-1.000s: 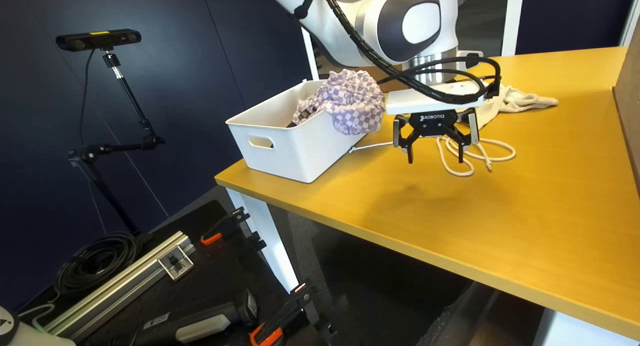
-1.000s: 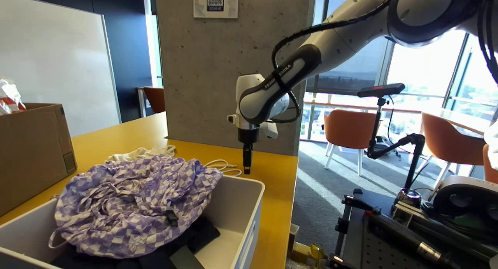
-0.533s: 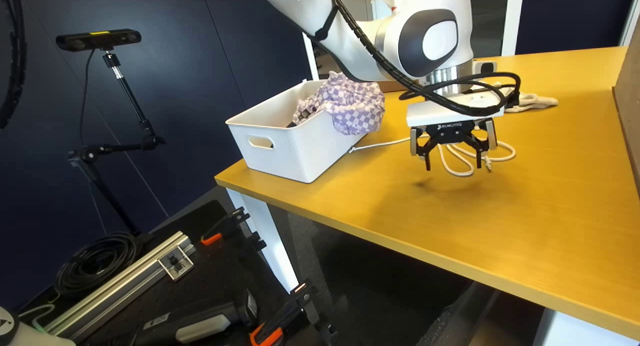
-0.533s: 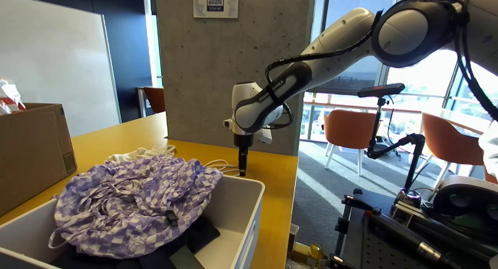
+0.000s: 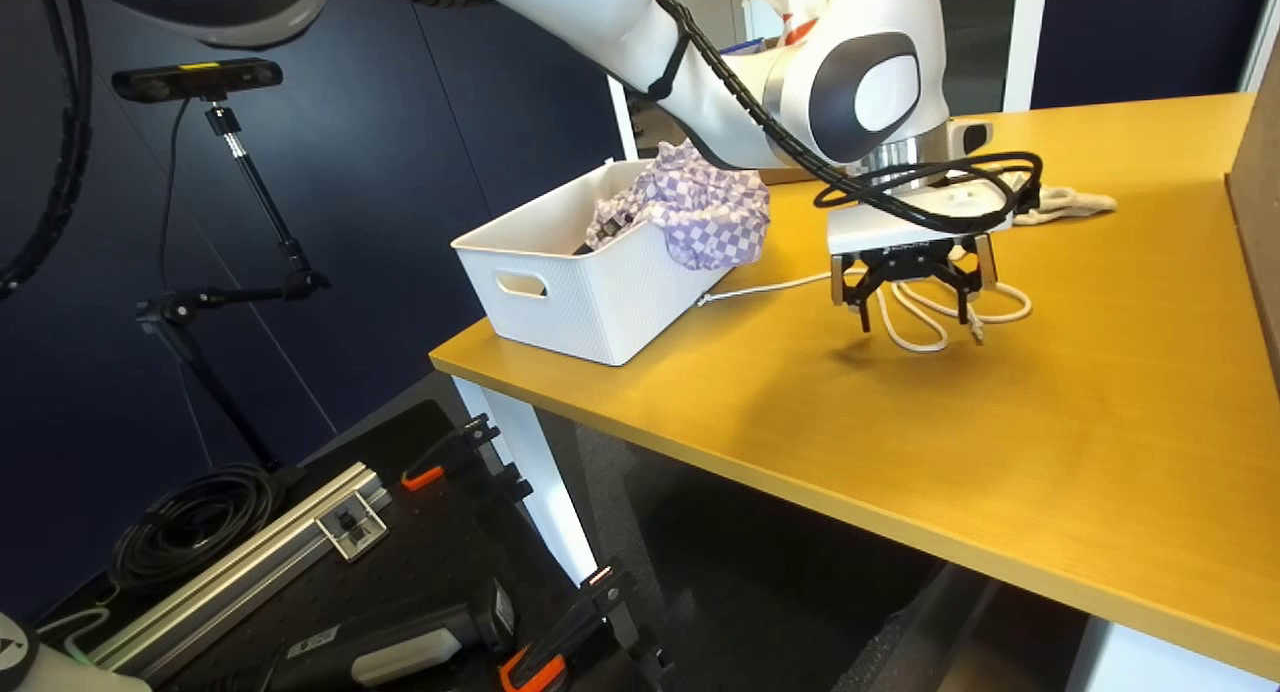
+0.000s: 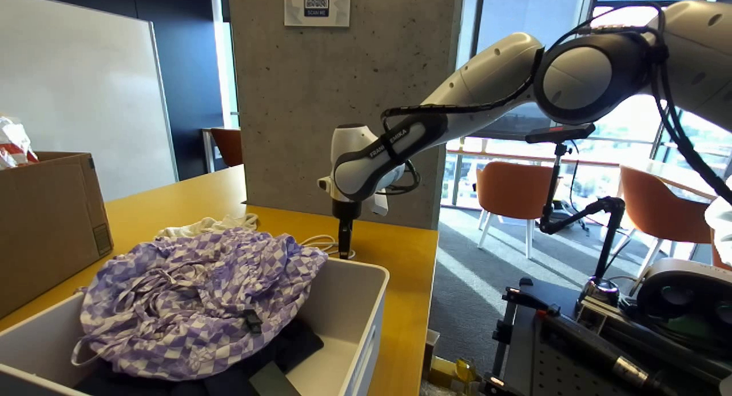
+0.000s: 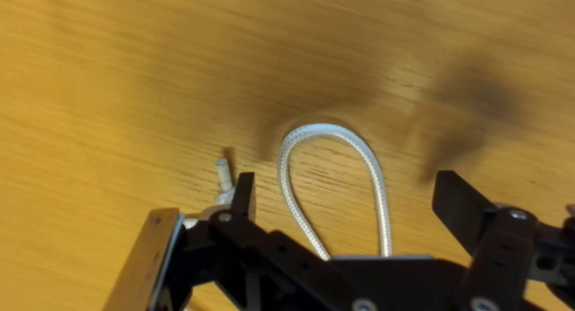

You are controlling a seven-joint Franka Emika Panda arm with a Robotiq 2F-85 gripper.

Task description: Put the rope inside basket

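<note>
A white rope (image 5: 925,349) lies in loops on the table. One strand of it runs to the foot of the basket. It also shows in the other views (image 6: 320,237) (image 7: 323,130). The white basket (image 5: 560,317) stands at the table's corner; its inner wall (image 6: 354,287) shows too. My gripper (image 5: 915,322) points down, open and empty, just above the table over the rope. In the wrist view a rope loop lies between the spread fingers of the gripper (image 7: 346,185). A knotted rope end (image 7: 224,176) lies beside the left finger, partly hidden by it.
A purple checked cloth (image 5: 705,207) fills part of the basket and hangs over its rim. A cream cloth (image 5: 1060,204) lies behind the gripper. A cardboard box (image 6: 51,218) stands on the table (image 5: 1000,442). A concrete pillar (image 6: 337,127) rises at the table.
My gripper has come down toward the table and moved away from the basket in an exterior view, over the rope loops. It stays open. The rope, basket and cloths have not moved.
</note>
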